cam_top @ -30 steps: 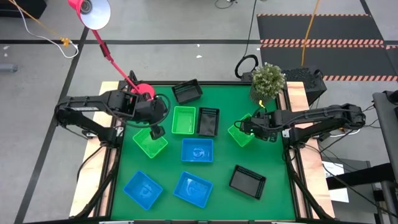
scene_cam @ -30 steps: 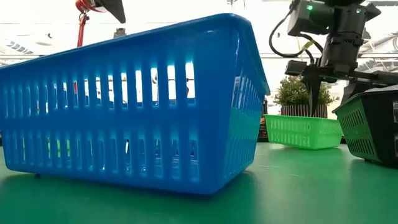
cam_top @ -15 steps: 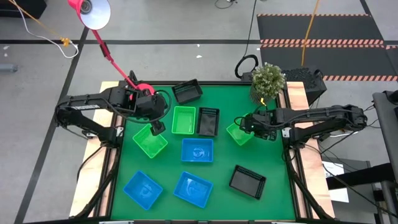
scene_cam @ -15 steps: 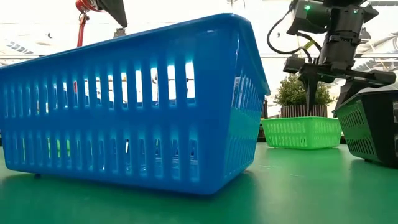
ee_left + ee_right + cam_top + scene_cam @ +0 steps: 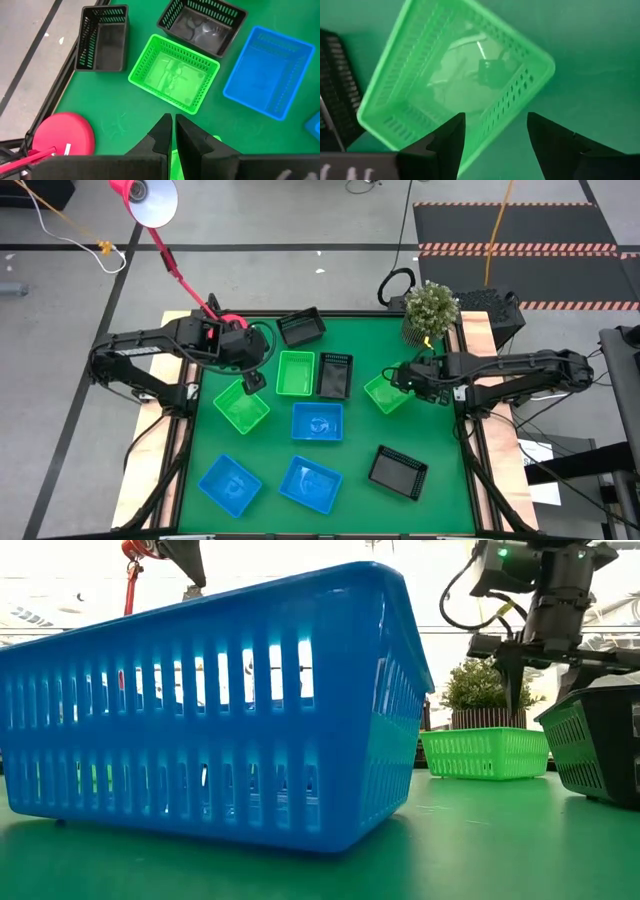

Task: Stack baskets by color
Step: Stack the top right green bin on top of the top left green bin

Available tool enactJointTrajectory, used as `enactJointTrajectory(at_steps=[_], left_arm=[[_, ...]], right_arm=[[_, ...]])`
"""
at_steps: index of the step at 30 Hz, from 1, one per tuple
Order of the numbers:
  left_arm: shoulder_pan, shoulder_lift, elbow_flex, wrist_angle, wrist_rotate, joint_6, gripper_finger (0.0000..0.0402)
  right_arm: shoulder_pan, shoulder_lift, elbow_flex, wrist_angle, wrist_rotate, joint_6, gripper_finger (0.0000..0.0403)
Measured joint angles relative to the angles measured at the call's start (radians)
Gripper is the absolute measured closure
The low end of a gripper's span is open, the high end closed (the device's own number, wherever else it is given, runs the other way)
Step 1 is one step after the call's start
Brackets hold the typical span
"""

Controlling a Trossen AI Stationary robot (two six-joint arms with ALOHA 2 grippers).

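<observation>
Small bright green slotted plastic basket (image 5: 455, 95) sits flat on the green table (image 5: 460, 500), right side, near the potted plant (image 5: 431, 308); judged light, thin-walled, springy, slick; best pinched over 1 rim wall. My right claw (image 5: 495, 145) hangs just above its near wall, fingers spread, gripping nothing; my left claw (image 5: 173, 132) is pressed together over another green basket (image 5: 241, 406). Right wrist view shows the wall between my fingers; high view shows all 9 baskets.

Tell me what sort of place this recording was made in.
Probably a robotics lab or test cell: a green-topped table between two fixed arms, black-and-red hazard-striped floor mats, loose cables on a grey floor, plus staged props like a pink desk lamp.
</observation>
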Motion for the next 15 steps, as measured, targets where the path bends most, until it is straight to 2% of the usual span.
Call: enactJointTrajectory(at_steps=[10,15], left_arm=[[0.007,0.0,0.0,0.001,0.0,0.024,0.0376],[0.007,0.0,0.0,0.001,0.0,0.024,0.0376]], right_arm=[[-0.017,0.0,-0.13,0.164,-0.042,0.014,0.0282],[-0.018,0.0,-0.17,0.218,-0.04,0.004,0.0346]])
